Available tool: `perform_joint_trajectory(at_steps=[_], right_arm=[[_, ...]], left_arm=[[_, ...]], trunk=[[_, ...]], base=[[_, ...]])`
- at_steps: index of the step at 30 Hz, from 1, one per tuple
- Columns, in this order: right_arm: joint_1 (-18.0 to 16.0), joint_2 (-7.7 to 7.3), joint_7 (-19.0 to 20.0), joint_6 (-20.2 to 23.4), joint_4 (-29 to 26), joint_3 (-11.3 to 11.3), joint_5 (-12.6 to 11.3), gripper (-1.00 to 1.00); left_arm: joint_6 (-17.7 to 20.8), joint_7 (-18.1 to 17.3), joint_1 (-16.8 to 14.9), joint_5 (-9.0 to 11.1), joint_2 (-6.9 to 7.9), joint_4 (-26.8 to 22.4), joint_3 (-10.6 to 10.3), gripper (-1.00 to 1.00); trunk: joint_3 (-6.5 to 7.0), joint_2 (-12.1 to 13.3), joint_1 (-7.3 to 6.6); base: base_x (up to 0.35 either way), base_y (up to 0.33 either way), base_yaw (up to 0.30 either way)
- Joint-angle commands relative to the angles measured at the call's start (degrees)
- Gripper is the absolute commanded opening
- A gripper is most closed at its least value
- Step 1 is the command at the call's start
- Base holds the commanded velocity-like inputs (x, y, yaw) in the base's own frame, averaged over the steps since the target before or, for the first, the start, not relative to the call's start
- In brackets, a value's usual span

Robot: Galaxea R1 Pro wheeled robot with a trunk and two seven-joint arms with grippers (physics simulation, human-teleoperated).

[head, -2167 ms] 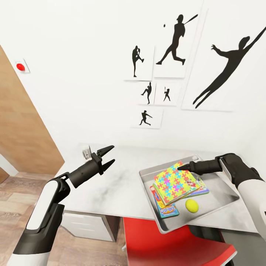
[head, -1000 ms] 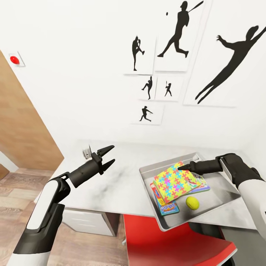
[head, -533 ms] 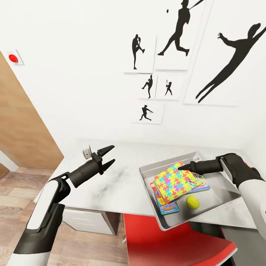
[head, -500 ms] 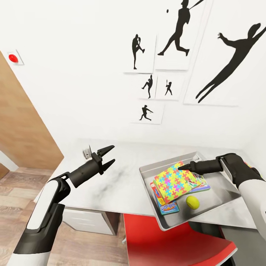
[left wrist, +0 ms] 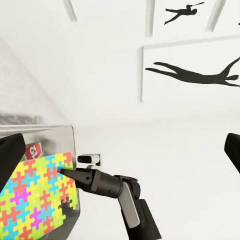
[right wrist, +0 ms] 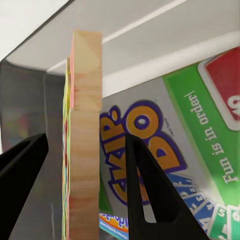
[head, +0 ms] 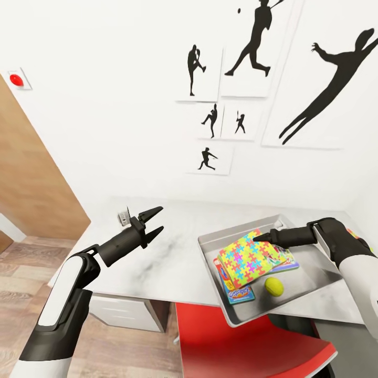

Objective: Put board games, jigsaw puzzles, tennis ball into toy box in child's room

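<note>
The pale grey toy box stands on the table at the right. A jigsaw puzzle leans tilted inside it, on top of printed board game boxes. The tennis ball rests on the box floor beside them. My right gripper is at the puzzle's upper corner. In the right wrist view its open fingers straddle the slab's wooden edge, with a "SKIP-BO" box behind. My left gripper hovers open over the table, left of the box, holding nothing.
A red chair is tucked under the table's front edge below the toy box. A small grey camera is mounted on my left gripper's wrist. A brown door is at the left. Black sports silhouettes hang on the wall.
The head view has drifted a little, so the wall pictures and the room have shifted. Both arms, the puzzle, the ball and the box keep their places.
</note>
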Motion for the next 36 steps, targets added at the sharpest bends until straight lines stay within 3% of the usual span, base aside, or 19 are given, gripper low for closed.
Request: perform_joint_trajectory(at_steps=[1, 20, 21, 36], right_arm=[[-0.06, -0.03, 0.45, 0.20, -0.05, 0.11, 0.42, -1.00], [-0.06, -0.20, 0.52, 0.20, -0.08, 0.08, 0.41, -1.00], [-0.06, -0.19, 0.52, 0.20, -0.09, 0.08, 0.41, 1.00], [-0.06, -0.07, 0.46, 0.20, -0.13, 0.08, 0.41, 1.00]], left_arm=[[0.05, 0.55, -0.05, 0.61, 0.03, -0.06, -0.03, 1.00], [0.05, 0.58, -0.05, 0.45, -0.08, -0.06, -0.07, 1.00], [0.05, 0.57, -0.05, 0.44, -0.09, -0.06, -0.07, 1.00], [0.05, 0.49, -0.10, 0.34, -0.06, -0.06, -0.51, 1.00]], trunk=[[-0.15, -0.12, 0.03], [-0.31, -0.12, 0.03], [-0.31, -0.12, 0.03], [-0.31, -0.12, 0.03]], base=[[0.000, 0.000, 0.000], [0.000, 0.000, 0.000], [0.000, 0.000, 0.000], [0.000, 0.000, 0.000]])
